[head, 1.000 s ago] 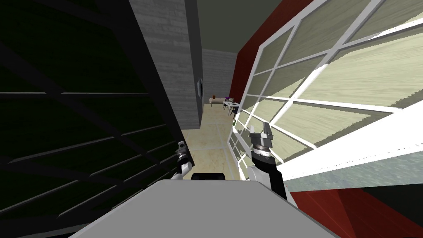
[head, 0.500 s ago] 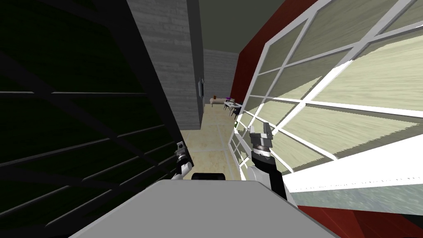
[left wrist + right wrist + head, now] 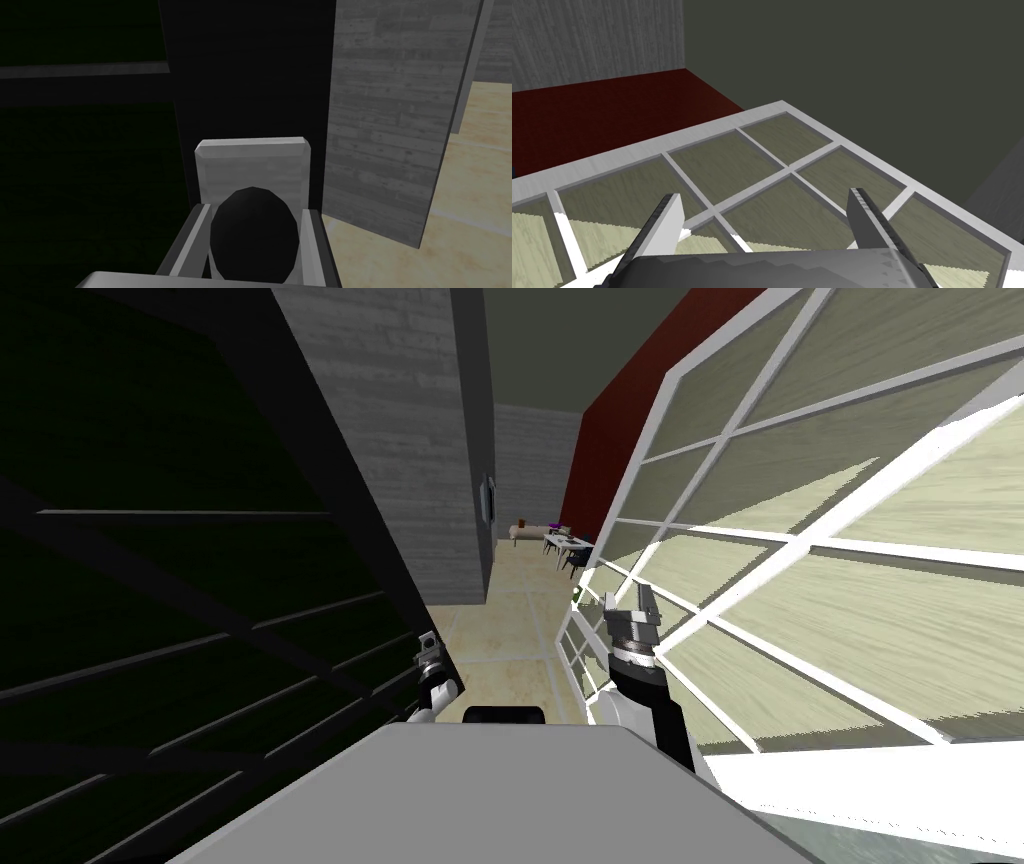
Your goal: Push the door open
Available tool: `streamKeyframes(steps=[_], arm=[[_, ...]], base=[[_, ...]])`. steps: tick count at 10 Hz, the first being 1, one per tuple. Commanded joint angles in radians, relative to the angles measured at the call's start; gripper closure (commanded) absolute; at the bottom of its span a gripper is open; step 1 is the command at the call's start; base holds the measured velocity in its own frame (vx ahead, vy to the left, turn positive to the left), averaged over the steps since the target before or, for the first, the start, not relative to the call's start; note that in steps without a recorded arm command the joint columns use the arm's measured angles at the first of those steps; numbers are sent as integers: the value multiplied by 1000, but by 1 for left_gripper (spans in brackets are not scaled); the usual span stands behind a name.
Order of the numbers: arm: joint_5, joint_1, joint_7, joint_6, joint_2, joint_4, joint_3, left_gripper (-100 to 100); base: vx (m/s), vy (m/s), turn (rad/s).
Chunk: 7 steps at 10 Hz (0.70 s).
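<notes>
Clearly, from the head, the dark door looms left and a white-barred glazed door right. At the left wrist, the left hand grips the dark door's black knob, presumably to push it; at the right wrist, the right hand spreads empty, spare.

At my 2 o'clock, the door has a smooth, matt white frame and streaky, wood-grained panes. The grey wall at 12 looks rough-boarded, and the floor is pale matt tile.
</notes>
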Motion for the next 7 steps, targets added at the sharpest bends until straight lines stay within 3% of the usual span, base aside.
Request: streamKeyframes(steps=[1, 4, 7], arm=[[14, 11, -12, 0, 15, -26, 22, 100], [31, 11, -17, -3, 19, -26, 46, 100], [55, 11, -24, -7, 0, -25, 78, 100]], base=[[171, 40, 43], [174, -1, 57], [203, 34, 77]])
